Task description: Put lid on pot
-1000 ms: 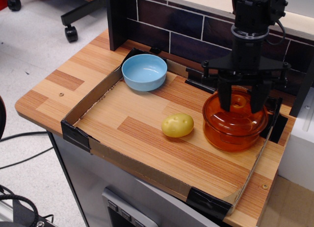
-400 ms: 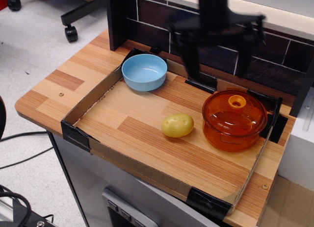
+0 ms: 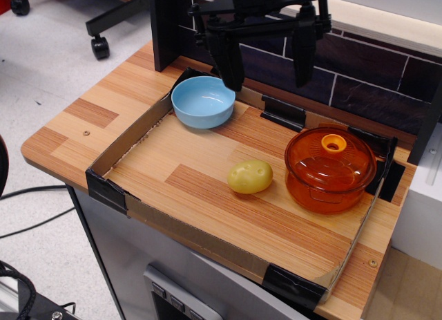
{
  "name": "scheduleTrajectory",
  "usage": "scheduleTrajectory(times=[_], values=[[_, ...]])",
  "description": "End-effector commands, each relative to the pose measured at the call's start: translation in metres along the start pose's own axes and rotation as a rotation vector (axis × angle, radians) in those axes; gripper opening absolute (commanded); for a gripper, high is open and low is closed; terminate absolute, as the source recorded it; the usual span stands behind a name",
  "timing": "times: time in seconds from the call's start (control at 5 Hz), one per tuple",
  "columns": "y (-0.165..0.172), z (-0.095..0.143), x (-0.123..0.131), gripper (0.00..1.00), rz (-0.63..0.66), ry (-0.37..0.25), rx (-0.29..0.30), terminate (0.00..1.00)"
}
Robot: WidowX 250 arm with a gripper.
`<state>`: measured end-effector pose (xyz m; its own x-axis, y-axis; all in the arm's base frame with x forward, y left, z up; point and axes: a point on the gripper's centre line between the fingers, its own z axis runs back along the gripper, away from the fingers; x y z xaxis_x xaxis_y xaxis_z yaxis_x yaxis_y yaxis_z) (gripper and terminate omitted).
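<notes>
The translucent orange pot [image 3: 324, 189] stands at the right of the tray. The orange lid [image 3: 331, 158] rests on top of it, its opaque ring knob [image 3: 333, 144] at the centre. My black gripper [image 3: 266, 74] hangs open and empty high above the back of the tray, up and to the left of the pot, between the pot and the blue bowl. Its two fingers [image 3: 230, 61] are spread wide apart.
A light blue bowl [image 3: 203, 101] sits at the back left of the tray. A yellow potato-like toy [image 3: 250, 176] lies left of the pot. A low cardboard wall [image 3: 124, 144] rims the wooden tray. A dark tiled backsplash [image 3: 359, 78] stands behind.
My gripper was around the lid's knob on the pot. It let go, rose, and moved left and back, leaving the lid on the pot.
</notes>
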<state>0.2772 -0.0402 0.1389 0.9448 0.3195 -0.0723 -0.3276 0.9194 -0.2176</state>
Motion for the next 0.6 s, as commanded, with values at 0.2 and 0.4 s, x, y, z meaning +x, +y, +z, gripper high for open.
scheduleTrajectory(times=[0.2, 0.4], values=[[-0.0006, 0.0125, 0.0027, 1.00, -0.022, -0.041, -0.012, 0.00], [-0.0006, 0.0125, 0.0027, 1.00, -0.022, -0.041, -0.012, 1.00]])
